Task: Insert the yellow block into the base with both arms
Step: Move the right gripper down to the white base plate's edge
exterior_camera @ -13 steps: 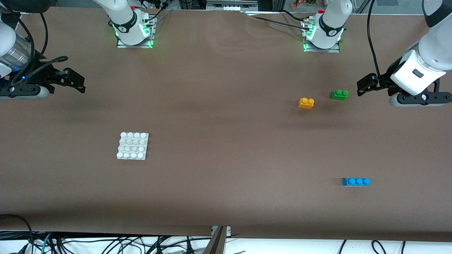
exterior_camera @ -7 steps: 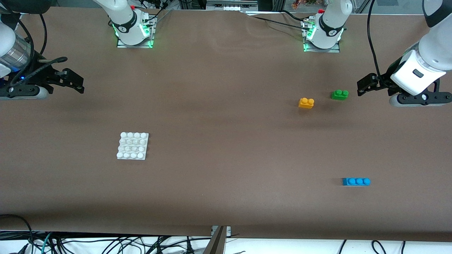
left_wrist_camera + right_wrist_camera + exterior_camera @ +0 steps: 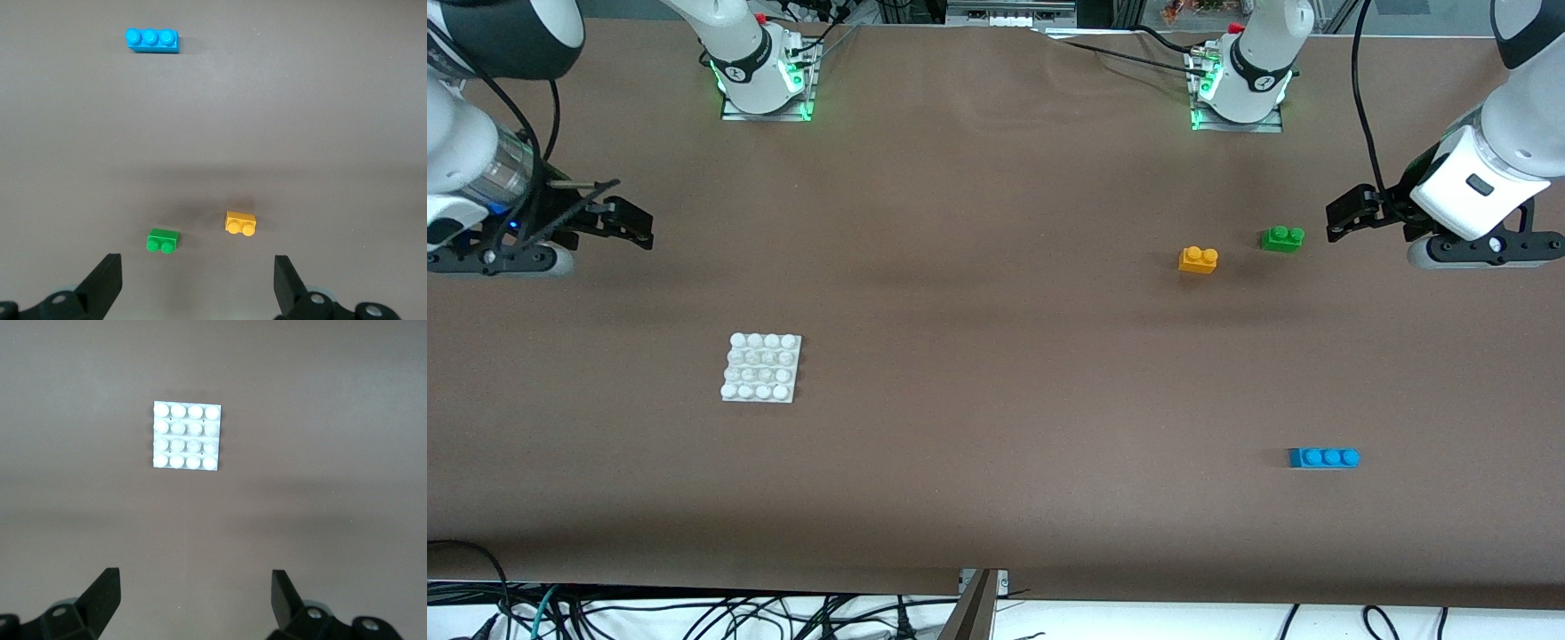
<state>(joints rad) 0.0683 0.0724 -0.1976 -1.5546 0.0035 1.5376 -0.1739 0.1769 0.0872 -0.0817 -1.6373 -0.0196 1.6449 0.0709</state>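
Note:
The yellow block (image 3: 1198, 259) lies studs up on the brown table toward the left arm's end, and shows in the left wrist view as well (image 3: 240, 223). My left gripper (image 3: 1343, 220) hovers over the table by the green brick, open and empty (image 3: 198, 270). The white studded base (image 3: 761, 367) lies flat toward the right arm's end, also caught by the right wrist view (image 3: 186, 435). My right gripper (image 3: 639, 229) hangs over bare table at that end, open with nothing between its fingers (image 3: 195, 580).
A green two-stud brick (image 3: 1282, 238) sits beside the yellow block, between it and the left gripper. A blue three-stud brick (image 3: 1324, 457) lies nearer the front camera. Both arm bases (image 3: 765, 80) stand along the table's back edge.
The right arm has shifted a little, carrying its open gripper slightly toward the table's middle. The left arm and all bricks stay where they were.

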